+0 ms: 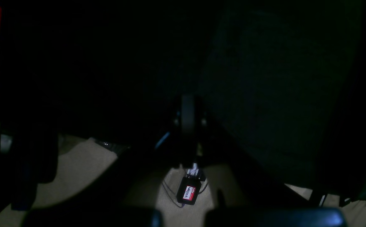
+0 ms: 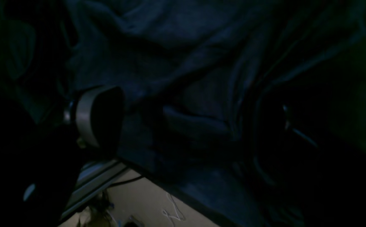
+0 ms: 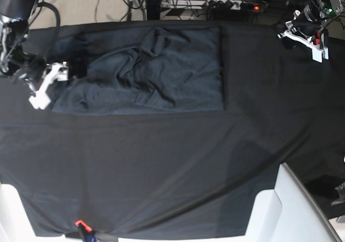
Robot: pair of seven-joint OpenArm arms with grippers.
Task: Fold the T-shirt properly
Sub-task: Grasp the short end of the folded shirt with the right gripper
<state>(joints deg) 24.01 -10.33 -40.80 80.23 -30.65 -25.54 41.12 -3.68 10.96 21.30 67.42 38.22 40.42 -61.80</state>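
The T-shirt (image 3: 145,72) is a wrinkled charcoal-grey knit lying on the far left half of the black table cloth (image 3: 172,161), bunched in folds toward its middle. My right gripper (image 3: 54,83) sits at the shirt's left edge and is open. In the right wrist view the T-shirt (image 2: 183,63) fills the frame, and its folds lie between the wide-apart fingers of the right gripper (image 2: 184,121). My left gripper (image 3: 310,45) hangs shut at the far right corner, well away from the shirt. In the left wrist view the left gripper (image 1: 187,116) shows its fingers pressed together over the table edge, with nothing in them.
White moulded shapes (image 3: 291,209) stand at the front corners. A red clamp (image 3: 80,224) grips the cloth's front edge. Cables and a power strip (image 3: 232,5) lie on the floor behind the table. A small black box with a red label (image 1: 187,192) lies on the floor.
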